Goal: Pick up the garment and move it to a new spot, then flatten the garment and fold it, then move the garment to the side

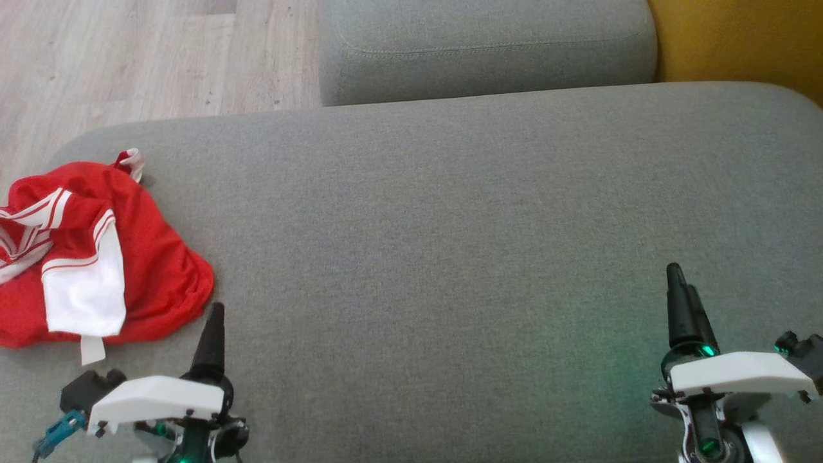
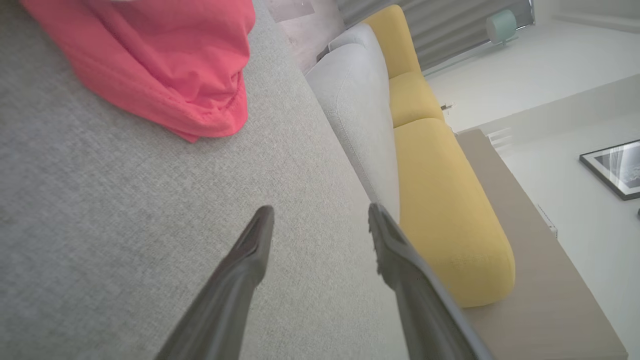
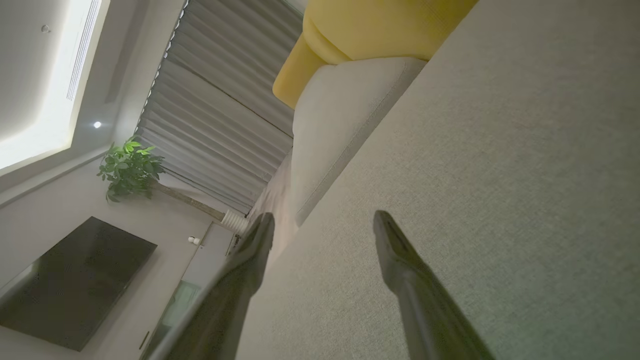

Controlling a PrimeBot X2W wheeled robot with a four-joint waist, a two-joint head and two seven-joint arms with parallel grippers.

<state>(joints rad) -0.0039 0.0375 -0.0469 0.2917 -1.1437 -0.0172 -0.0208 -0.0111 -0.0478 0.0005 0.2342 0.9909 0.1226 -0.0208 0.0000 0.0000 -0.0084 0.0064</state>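
A crumpled red garment [image 1: 138,257] with white panels and stripes lies at the left end of the grey sofa seat [image 1: 450,244]. In the left wrist view its red fold [image 2: 165,65] fills the upper left. My left gripper [image 1: 215,315] hovers just right of the garment's near edge, open and empty [image 2: 320,220]. At the lower right, far from the garment, my right gripper [image 1: 678,283] hangs over bare seat, its fingers spread apart with nothing between them [image 3: 324,225].
A grey cushion [image 1: 482,48] stands behind the seat, with a yellow cushion [image 1: 739,38] at the back right. Wooden floor [image 1: 128,58] lies beyond the seat's left edge. The wide middle of the seat is bare fabric.
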